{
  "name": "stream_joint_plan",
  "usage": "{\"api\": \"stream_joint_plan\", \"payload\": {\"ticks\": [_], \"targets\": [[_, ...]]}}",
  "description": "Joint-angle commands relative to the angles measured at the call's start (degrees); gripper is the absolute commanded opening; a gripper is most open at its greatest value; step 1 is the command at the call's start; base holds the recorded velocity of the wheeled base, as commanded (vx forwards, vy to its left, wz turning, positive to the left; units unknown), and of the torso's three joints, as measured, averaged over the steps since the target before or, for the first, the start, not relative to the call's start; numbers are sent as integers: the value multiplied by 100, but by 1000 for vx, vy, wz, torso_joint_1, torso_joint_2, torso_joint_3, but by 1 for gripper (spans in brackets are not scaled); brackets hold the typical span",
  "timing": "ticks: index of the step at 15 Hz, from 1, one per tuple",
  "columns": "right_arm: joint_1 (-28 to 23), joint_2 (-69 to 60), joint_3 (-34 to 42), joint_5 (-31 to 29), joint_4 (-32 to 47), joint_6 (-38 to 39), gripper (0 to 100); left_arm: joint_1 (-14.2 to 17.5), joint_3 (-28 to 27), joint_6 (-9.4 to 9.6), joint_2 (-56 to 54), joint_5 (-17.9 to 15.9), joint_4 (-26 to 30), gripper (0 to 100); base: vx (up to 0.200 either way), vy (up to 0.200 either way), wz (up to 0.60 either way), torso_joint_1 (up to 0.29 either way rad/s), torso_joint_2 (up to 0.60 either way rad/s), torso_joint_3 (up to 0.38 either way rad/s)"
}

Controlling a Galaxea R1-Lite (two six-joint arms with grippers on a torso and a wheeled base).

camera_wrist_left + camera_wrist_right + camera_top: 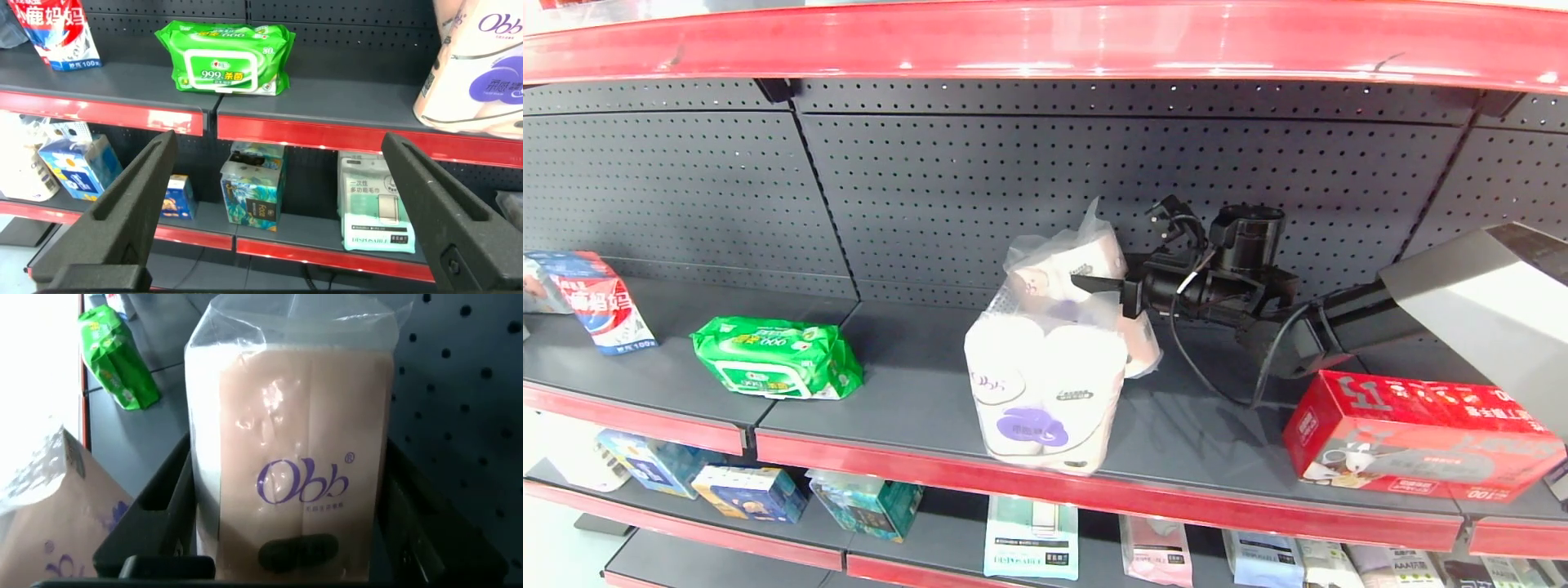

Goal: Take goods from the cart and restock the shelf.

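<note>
The left gripper (278, 143) hangs with its 2 fingers spread wide and nothing between them, facing the red front edge of the shelf (915, 384). The green wipes pack (776, 358) lies flat just above and beyond its fingertips, and a blue-and-red pack (600, 302) stands farther off to that gripper's left. Well off to the right of that gripper, a standing roll pack (1045, 392) sits upright at the shelf's front edge. Directly behind it, toward the pegboard, is the held roll pack (1066, 261), pinched between the 2 fingers of the right gripper (1107, 290), which reaches in from the right. The pack lies at that gripper's fingertips, filling the gap between them, with its long axis roughly upright and its top leaning slightly away from the wrist. The standing pack hides its base, so whether it rests on the shelf board cannot be told. Judged from this, the right arm is the 1 doing the work, and letting go depends on the held pack being seated upright behind, and not leaning on, the standing pack. A red box (1413, 437) lies below the right forearm, behind the gripper's wrist.
</note>
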State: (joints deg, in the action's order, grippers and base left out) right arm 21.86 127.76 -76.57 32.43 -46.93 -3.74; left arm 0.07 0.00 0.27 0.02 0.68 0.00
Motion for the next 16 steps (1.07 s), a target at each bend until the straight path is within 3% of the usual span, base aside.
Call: {"api": "stream_joint_plan", "payload": {"ticks": [1, 11, 16], "targets": [[-6, 4, -104, 0, -9, 5, 0, 1, 0, 0, -2, 2, 0, 100, 0, 0, 0, 0, 0, 0], [64, 153, -262, 62, 0, 119, 0, 1, 0, 8, -2, 2, 0, 100, 0, 0, 0, 0, 0, 0], [-279, 144, 63, 211, 9, 75, 0, 1, 0, 8, -2, 2, 0, 100, 0, 0, 0, 0, 0, 0]]}}
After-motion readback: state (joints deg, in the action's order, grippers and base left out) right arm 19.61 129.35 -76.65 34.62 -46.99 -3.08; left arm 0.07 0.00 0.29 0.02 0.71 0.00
